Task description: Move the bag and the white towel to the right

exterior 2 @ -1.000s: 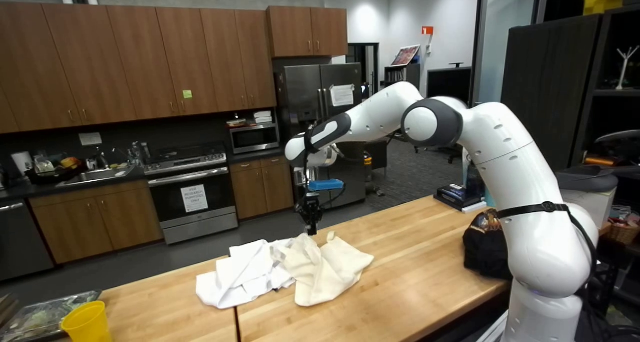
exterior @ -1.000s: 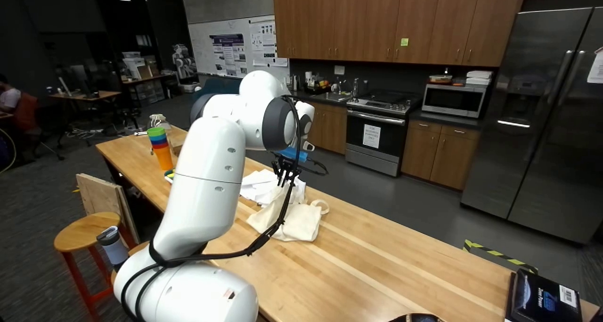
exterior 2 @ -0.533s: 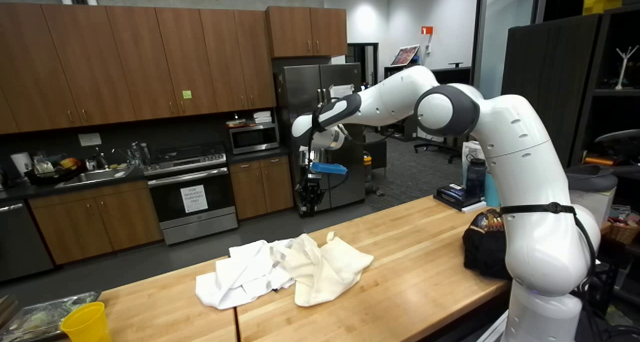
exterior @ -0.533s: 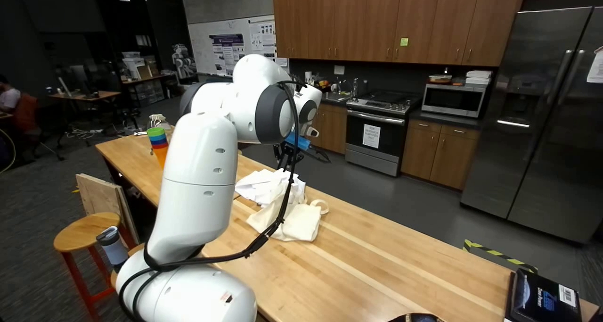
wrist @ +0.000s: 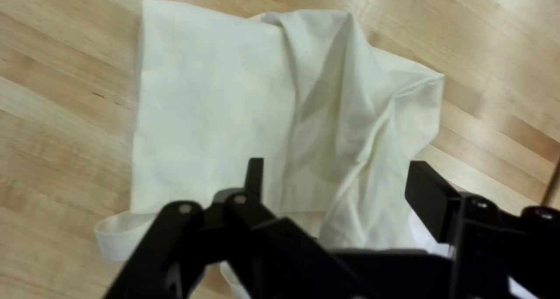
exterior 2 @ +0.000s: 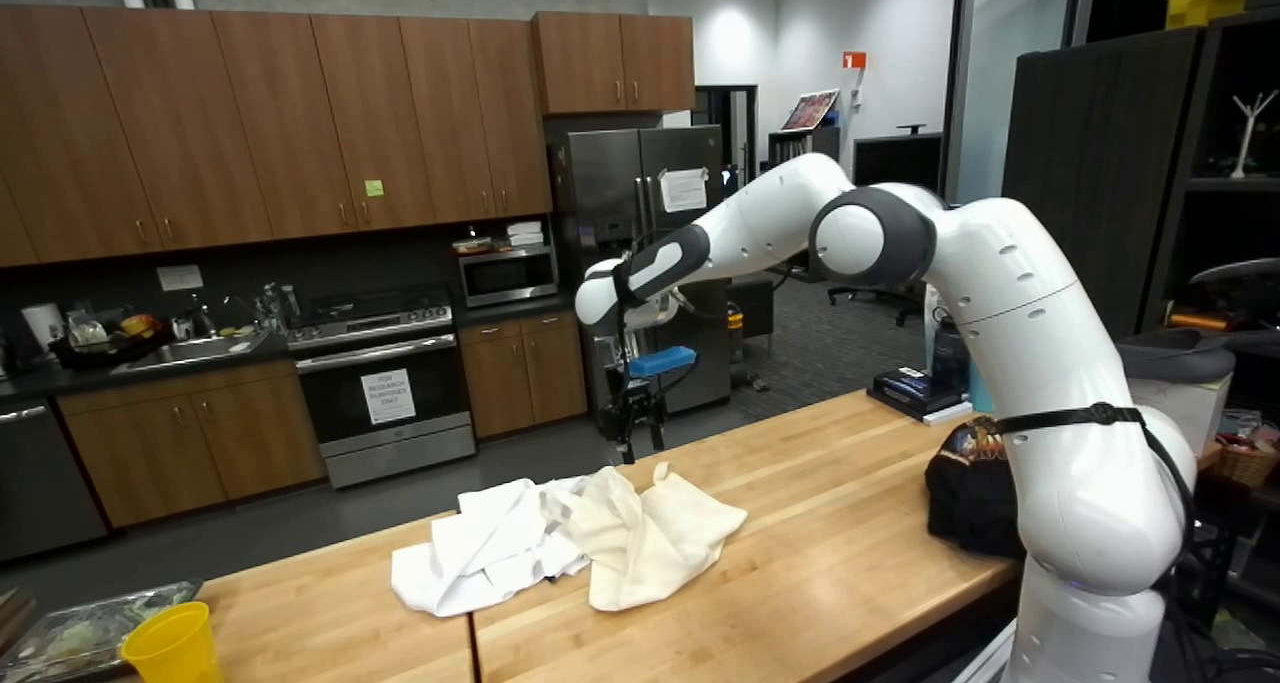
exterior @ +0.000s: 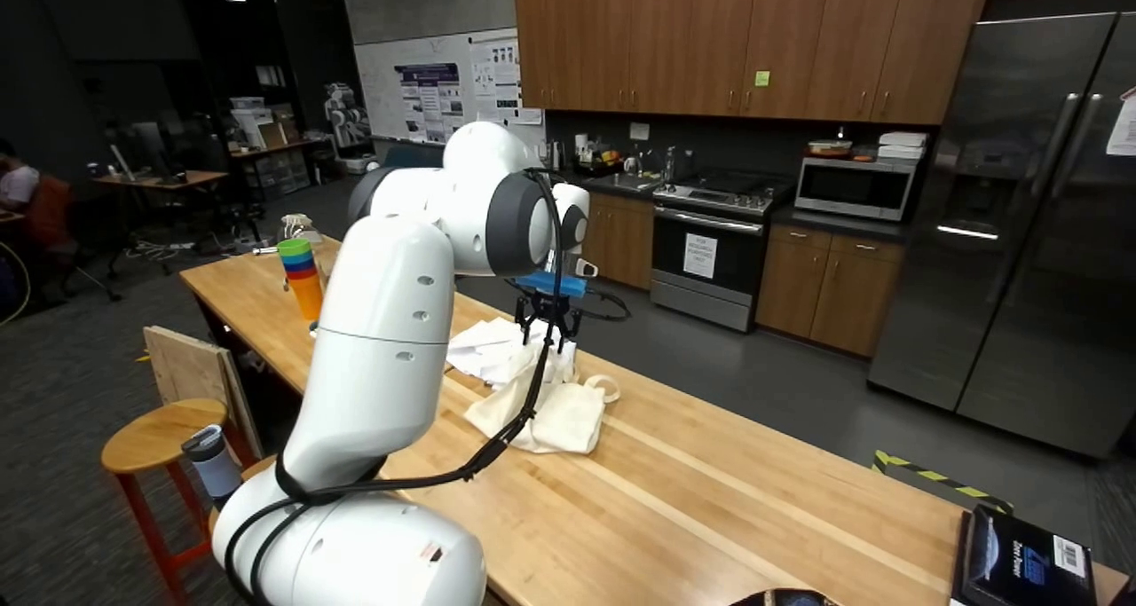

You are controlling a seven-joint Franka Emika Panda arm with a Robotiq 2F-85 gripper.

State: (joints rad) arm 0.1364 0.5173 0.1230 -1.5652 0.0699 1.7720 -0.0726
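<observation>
On the table [exterior 2: 830, 513] — cream bag [exterior 2: 658, 543] creased, white towel [exterior 2: 490, 548] crumpled — claw [wrist: 337, 183] spread wide.

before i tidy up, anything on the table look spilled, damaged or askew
Nothing spilled or damaged shows. Only untidy: on the table, the bag lies rumpled, seemingly overlapping the crumpled white towel, neither spread flat.

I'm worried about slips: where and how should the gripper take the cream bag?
Probably the raised fold of the cream bag, from above, jaws astride it: much of the bag lies flatter, while in the wrist view this ridge shows between the jaws of the open gripper.
</observation>
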